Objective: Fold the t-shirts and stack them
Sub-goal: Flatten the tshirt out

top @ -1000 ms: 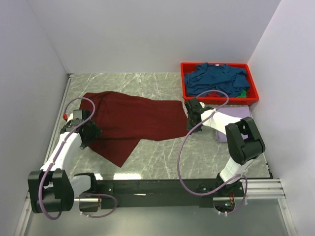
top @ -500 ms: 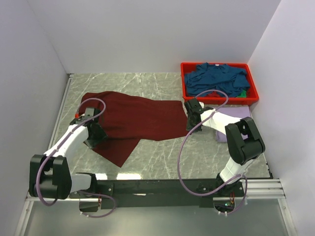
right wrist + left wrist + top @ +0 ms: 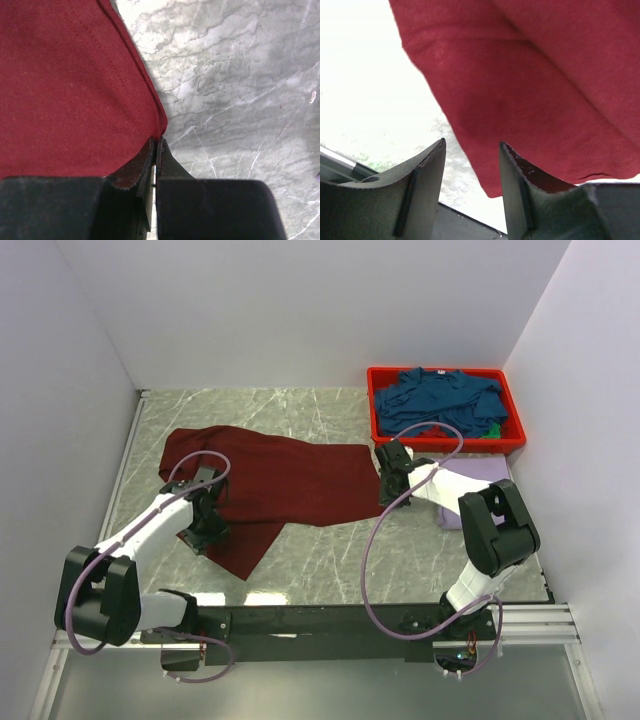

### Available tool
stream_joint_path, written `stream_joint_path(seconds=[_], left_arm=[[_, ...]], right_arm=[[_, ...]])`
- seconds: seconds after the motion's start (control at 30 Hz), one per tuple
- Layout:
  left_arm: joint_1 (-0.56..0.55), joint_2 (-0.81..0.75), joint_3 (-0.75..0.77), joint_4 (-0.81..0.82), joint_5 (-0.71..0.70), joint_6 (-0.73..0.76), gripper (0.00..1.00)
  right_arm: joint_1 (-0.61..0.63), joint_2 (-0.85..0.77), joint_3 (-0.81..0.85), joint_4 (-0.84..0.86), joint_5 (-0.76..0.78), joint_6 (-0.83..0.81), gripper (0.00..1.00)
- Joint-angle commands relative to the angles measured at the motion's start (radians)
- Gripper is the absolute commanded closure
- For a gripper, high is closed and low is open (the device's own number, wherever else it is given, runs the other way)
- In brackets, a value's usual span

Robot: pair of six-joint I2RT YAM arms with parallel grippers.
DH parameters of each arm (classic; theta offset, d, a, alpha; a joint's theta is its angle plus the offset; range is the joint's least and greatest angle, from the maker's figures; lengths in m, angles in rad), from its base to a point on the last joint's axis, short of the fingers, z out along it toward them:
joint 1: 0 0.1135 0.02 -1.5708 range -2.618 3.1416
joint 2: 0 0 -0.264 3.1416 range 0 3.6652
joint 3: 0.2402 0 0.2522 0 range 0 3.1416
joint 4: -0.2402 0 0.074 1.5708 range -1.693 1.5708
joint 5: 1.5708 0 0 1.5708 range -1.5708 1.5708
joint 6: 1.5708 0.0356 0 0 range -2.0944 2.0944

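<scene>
The dark maroon t-shirt [image 3: 280, 480] lies spread across the marble table, with one flap pointing toward the near edge. My left gripper [image 3: 205, 530] is over that flap's left edge. In the left wrist view the left gripper [image 3: 472, 143] is open, and the maroon t-shirt's [image 3: 545, 90] hem corner shows between the jaws. My right gripper [image 3: 156, 140] is shut on the right corner of the maroon t-shirt [image 3: 65, 85]; in the top view the right gripper [image 3: 385, 492] rests at that edge. Teal-blue t-shirts [image 3: 440, 400] fill the bin. A pale lavender t-shirt [image 3: 485, 472] lies partly under the right arm.
The red plastic bin [image 3: 372, 410] stands at the back right against the wall. White walls close in the table [image 3: 330, 550] on three sides. A black rail [image 3: 330, 620] holding the arm bases runs along the near edge.
My left arm has swung right onto the shirt's near-left flap, its jaws narrowing. The right gripper has closed on the shirt's right corner and stays there.
</scene>
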Motion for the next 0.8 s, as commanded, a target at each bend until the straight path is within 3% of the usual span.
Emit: stream_joint_path(seconds=[0.0,0.77], left_arm=[[-0.025,0.013,0.011,-0.059,-0.046,-0.08,0.47],[-0.065,0.097,-0.156,0.139,-0.041,-0.251,0.57]], right_arm=[[0.002,-0.053,-0.008,0.033,-0.002,-0.018,1.0],[0.001,-0.084,-0.035,0.067,-0.02,-0.026,1.0]])
